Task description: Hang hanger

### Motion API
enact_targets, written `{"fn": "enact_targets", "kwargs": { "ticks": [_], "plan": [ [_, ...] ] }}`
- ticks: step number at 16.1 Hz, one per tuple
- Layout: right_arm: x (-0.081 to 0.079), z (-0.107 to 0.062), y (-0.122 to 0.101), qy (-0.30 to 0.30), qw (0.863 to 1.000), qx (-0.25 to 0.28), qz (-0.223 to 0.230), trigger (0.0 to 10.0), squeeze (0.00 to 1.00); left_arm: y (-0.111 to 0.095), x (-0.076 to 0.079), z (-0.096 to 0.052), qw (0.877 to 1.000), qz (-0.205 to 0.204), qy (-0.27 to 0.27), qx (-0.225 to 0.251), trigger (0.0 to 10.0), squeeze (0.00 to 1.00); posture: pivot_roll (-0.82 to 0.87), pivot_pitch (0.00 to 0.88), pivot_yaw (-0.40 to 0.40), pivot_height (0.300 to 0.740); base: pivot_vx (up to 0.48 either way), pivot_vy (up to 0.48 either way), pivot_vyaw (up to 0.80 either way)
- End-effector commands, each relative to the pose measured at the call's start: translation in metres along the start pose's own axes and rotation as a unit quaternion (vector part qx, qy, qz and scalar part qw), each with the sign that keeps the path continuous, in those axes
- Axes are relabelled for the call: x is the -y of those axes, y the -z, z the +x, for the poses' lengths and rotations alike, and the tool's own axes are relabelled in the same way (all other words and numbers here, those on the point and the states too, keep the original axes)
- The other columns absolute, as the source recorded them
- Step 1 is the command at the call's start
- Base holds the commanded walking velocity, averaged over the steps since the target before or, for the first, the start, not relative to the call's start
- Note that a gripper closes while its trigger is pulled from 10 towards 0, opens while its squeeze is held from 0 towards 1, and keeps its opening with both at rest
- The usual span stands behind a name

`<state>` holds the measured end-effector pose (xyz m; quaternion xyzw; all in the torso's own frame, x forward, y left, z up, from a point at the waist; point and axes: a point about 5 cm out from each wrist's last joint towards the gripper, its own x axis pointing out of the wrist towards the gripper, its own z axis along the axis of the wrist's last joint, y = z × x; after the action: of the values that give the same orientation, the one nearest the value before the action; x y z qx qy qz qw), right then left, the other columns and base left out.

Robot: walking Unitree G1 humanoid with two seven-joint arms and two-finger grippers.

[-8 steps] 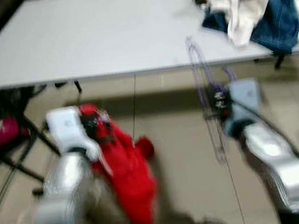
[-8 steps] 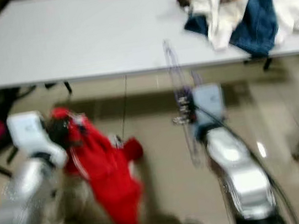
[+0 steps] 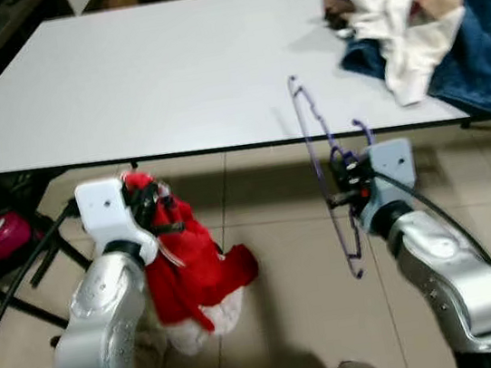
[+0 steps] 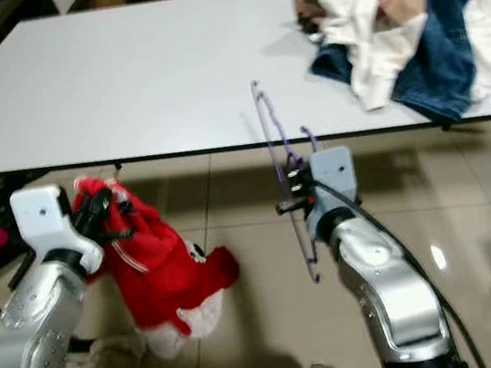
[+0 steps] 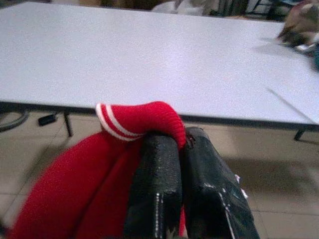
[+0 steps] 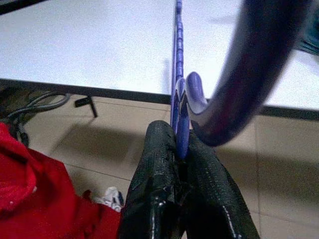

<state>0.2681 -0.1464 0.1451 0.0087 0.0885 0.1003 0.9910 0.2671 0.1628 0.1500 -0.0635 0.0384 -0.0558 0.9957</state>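
My right gripper (image 3: pixel 346 183) is shut on a thin purple hanger (image 3: pixel 317 142) and holds it edge-on in front of the white table (image 3: pixel 174 66); its top reaches over the table's front edge. In the right wrist view the black fingers (image 6: pixel 159 199) clamp the purple hanger (image 6: pixel 178 84) near its hook. My left gripper (image 3: pixel 156 213) is shut on a red garment (image 3: pixel 195 278) with white trim that hangs down beside the arm. The left wrist view shows its striped red cuff (image 5: pixel 137 122) bunched over the closed fingers (image 5: pixel 154 189).
A heap of white and blue clothes (image 3: pixel 423 17) lies on the table's far right. Under the table's left end stand dark legs, cables and a pink object (image 3: pixel 1 235). Light cloth (image 3: pixel 137 355) lies on the tiled floor by my left side.
The camera has steadied and the picture is sharp now. Both arms sit slightly nearer the table, with the hanger's top now over the table edge. The red garment hangs more bunched.
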Motion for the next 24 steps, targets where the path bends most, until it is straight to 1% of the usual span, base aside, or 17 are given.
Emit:
{"fn": "enact_targets", "kwargs": {
  "ticks": [1, 2, 3, 4, 5, 9, 13, 16, 18, 20, 22, 24],
  "plan": [
    [-0.003, 0.000, -0.009, -0.013, 1.000, 0.020, 0.014, 10.0, 0.00, -0.008, 0.000, 0.001, 1.000, 0.009, 0.003, 0.019, 10.0, 0.00, -0.05, 0.093, 0.088, 0.740, 0.401, 0.000, 0.00],
    [-0.004, 0.001, -0.015, -0.011, 0.999, 0.041, 0.009, 10.0, 0.00, -0.008, 0.000, 0.001, 1.000, 0.009, 0.004, 0.020, 10.0, 0.00, -0.06, 0.093, 0.082, 0.740, 0.405, 0.000, 0.00],
    [-0.003, 0.001, -0.018, -0.007, 0.999, 0.051, 0.000, 10.0, 0.00, -0.009, 0.001, 0.001, 1.000, 0.011, 0.004, 0.021, 10.0, 0.00, -0.06, 0.092, 0.080, 0.740, 0.401, 0.000, 0.00],
    [-0.006, 0.002, -0.023, -0.023, 0.997, 0.068, -0.020, 10.0, 0.00, -0.013, 0.001, 0.001, 0.999, 0.018, 0.003, 0.029, 10.0, 0.00, -0.05, 0.095, 0.070, 0.740, 0.401, 0.000, 0.00],
    [-0.011, 0.001, -0.028, -0.052, 0.995, 0.082, -0.026, 10.0, 0.00, -0.019, -0.001, 0.000, 0.999, 0.023, 0.000, 0.039, 10.0, 0.00, -0.06, 0.095, 0.067, 0.740, 0.409, 0.000, 0.00],
    [-0.021, -0.004, -0.032, -0.109, 0.989, 0.095, -0.034, 10.0, 0.00, -0.031, -0.009, 0.001, 0.998, 0.028, -0.011, 0.058, 10.0, 0.00, -0.06, 0.094, 0.064, 0.740, 0.404, 0.000, 0.00],
    [-0.022, -0.005, -0.030, -0.129, 0.986, 0.100, -0.041, 10.0, 0.00, -0.031, -0.011, 0.000, 0.998, 0.030, -0.013, 0.057, 10.0, 0.00, -0.06, 0.084, 0.070, 0.740, 0.401, 0.000, 0.00],
    [-0.022, -0.005, -0.032, -0.147, 0.983, 0.102, -0.047, 10.0, 0.00, -0.036, -0.012, 0.004, 0.997, 0.038, -0.008, 0.064, 10.0, 0.00, -0.06, 0.069, 0.077, 0.740, 0.402, 0.000, 0.00],
    [-0.017, -0.009, -0.037, -0.198, 0.972, 0.100, -0.072, 10.0, 0.00, -0.046, -0.020, 0.009, 0.996, 0.053, -0.010, 0.076, 10.0, 0.00, -0.06, 0.058, 0.084, 0.740, 0.403, 0.000, 0.00],
    [-0.006, -0.016, -0.044, -0.249, 0.959, 0.089, -0.105, 10.0, 0.00, -0.059, -0.031, 0.017, 0.994, 0.067, -0.015, 0.089, 10.0, 0.00, -0.06, 0.050, 0.086, 0.740, 0.403, 0.000, 0.00],
    [0.002, -0.024, -0.048, -0.307, 0.939, 0.064, -0.145, 10.0, 0.00, -0.076, -0.038, 0.030, 0.991, 0.080, -0.012, 0.111, 10.0, 0.00, -0.06, 0.039, 0.085, 0.740, 0.405, 0.000, 0.00],
    [0.010, -0.032, -0.054, -0.355, 0.916, 0.043, -0.181, 10.0, 0.00, -0.099, -0.037, 0.047, 0.987, 0.093, 0.010, 0.134, 10.0, 0.00, -0.06, 0.030, 0.090, 0.740, 0.401, 0.000, 0.00]
  ]
}}
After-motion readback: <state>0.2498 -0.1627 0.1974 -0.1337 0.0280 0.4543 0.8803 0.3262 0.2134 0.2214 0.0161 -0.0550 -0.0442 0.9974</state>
